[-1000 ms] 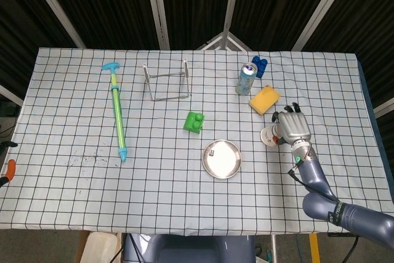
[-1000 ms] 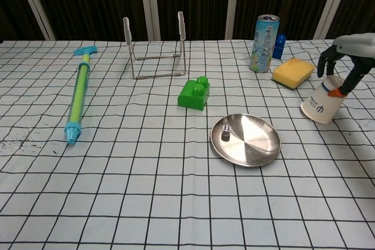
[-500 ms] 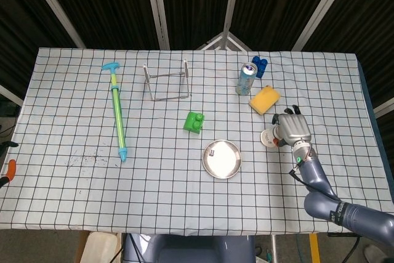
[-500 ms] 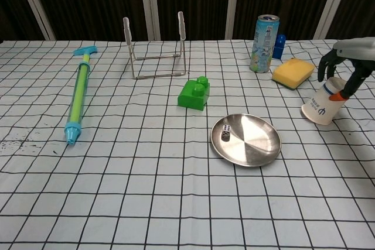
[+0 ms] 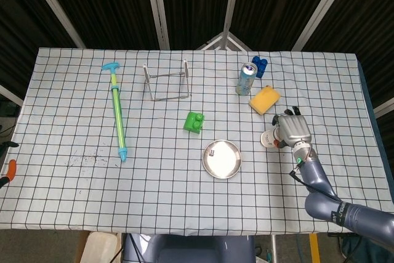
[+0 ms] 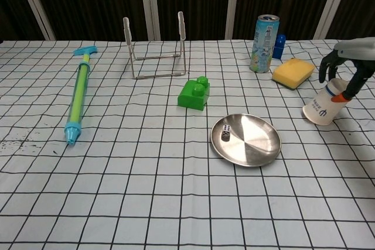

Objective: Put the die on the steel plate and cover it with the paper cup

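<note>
Die (image 6: 226, 135): we find it lying in the steel plate (image 6: 258, 147), on the plate's left part, dotted faces showing.
Steel plate: we note it flat on the bench (image 6: 146, 203), near the middle, slightly toward the front edge and right of centre.
Paper cup (image 6: 323, 107): standing upside down near the right edge of the bench, mouth down on the cloth, well apart from the plate.
Right hand (image 5: 293, 129): over the cup's closed end; its fingers (image 6: 326, 67) curl down around the cup. From the chest view they appear to touch it, but we cannot tell whether the grasp is firm. The cup rests on the cloth.
Left hand: we see part of it at the left edge of the head view only.
Yellow sponge (image 6: 293, 72): just behind the cup, toward the rear right of the bench.
Drink can (image 6: 264, 36): upright behind the sponge, near the rear edge, with a blue object (image 5: 260, 64) just beside it, too small for us to identify.
Green block (image 6: 194, 93): behind the plate, near the bench's centre.
Wire rack (image 6: 156, 48): upright toward the rear edge, left of centre.
Water pump toy (image 6: 79, 93): lying lengthwise toward the left edge.
</note>
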### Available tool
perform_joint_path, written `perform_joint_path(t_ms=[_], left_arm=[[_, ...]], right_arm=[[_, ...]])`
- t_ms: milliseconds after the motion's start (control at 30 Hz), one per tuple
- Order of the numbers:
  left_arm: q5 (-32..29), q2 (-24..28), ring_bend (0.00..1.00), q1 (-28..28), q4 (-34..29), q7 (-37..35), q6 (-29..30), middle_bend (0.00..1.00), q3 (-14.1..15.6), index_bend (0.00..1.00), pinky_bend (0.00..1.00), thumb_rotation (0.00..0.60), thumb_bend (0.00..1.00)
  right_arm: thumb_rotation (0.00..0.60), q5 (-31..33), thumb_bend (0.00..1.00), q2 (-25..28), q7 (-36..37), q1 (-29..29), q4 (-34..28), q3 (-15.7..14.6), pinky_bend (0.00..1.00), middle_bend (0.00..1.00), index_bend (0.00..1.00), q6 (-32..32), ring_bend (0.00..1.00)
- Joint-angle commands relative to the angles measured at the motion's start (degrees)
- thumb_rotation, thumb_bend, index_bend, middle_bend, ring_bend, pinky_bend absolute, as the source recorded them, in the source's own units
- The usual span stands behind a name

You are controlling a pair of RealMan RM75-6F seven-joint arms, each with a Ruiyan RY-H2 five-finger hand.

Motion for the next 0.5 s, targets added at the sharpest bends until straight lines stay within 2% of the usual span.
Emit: perform_joint_path(t_ms=[33, 167, 500], left_arm=[[-0.03, -0.01, 0.0, 0.01, -0.02, 0.04, 0.03, 0.0, -0.01, 0.33, 0.12, 0.6, 0.7], [-0.02, 0.02, 0.0, 0.02, -0.07, 0.02, 0.04, 0.0, 0.01, 0.33, 0.12, 0.6, 0.7], [0.15, 0.31, 0.0, 0.14, -0.06, -0.88, 0.14, 0.0, 0.02, 0.33, 0.12, 0.6, 0.7]], right_arm=[[0.6, 0.06, 0.27, -0.05, -0.18, 0.14, 0.03, -0.25, 0.0, 0.48, 0.4, 0.1, 0.2], [0.6, -0.97, 0.29, -0.43, 0.52, 0.01, 0.21, -0.25, 0.0, 0.56, 0.42, 0.54, 0.26], [0.6, -5.64, 0.3, 1.65, 0.05, 0.89, -5.73, 1.13, 0.0, 0.56, 0.43, 3.89, 0.27]])
